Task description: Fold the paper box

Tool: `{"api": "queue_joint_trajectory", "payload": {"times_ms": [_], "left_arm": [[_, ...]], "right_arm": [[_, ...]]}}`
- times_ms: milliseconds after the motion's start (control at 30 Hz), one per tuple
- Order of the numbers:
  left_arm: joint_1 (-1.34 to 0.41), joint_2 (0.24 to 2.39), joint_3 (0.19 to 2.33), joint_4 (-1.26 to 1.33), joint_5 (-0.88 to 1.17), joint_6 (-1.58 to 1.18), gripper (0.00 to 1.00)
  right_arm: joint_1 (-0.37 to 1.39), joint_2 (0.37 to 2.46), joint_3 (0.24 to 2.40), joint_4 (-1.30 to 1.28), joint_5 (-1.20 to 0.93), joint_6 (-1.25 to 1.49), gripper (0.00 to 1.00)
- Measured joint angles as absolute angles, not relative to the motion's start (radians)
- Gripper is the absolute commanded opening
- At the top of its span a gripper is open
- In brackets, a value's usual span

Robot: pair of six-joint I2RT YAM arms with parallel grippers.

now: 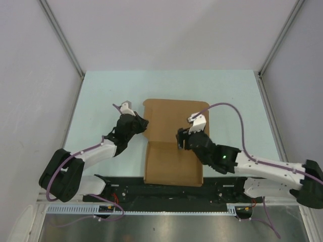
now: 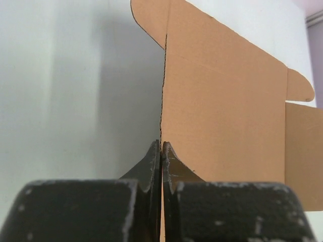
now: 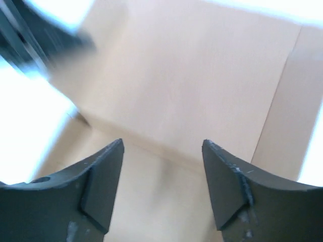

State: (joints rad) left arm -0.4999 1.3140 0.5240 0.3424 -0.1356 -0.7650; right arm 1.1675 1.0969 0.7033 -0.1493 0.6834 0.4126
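The paper box [image 1: 169, 117] is a brown cardboard sheet lying in the middle of the table, with a crease across it. My left gripper [image 1: 144, 125] is at the sheet's left edge. In the left wrist view the gripper [image 2: 161, 147] is shut on that thin edge of the paper box [image 2: 222, 111], and a rounded tab [image 2: 299, 86] sticks out on the right. My right gripper [image 1: 180, 139] hovers over the sheet's middle. In the right wrist view the gripper [image 3: 162, 146] is open above the cardboard [image 3: 192, 75], with nothing between its fingers.
The pale green table [image 1: 101, 96] is bounded by grey walls and metal posts [image 1: 63, 38] at the back corners. A black rail [image 1: 166, 192] runs along the near edge. A purple cable [image 1: 237, 113] arcs over the right arm. The right arm shows blurred [image 3: 40, 35].
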Motion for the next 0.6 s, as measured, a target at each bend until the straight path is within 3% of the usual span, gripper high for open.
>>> {"api": "queue_joint_trajectory", "payload": {"times_ms": [100, 233, 600], "left_arm": [[-0.500, 1.286, 0.524, 0.377, -0.152, -0.734, 0.00], [-0.501, 1.277, 0.524, 0.453, -0.186, -0.707, 0.00], [-0.501, 1.340, 0.488, 0.704, -0.257, -0.672, 0.00]], "right_arm": [[1.100, 0.985, 0.794, -0.146, 0.691, 0.379, 0.74], [0.863, 0.920, 0.822, -0.146, 0.671, 0.359, 0.78], [0.413, 1.110, 0.793, -0.104, 0.332, 0.389, 0.90]]}}
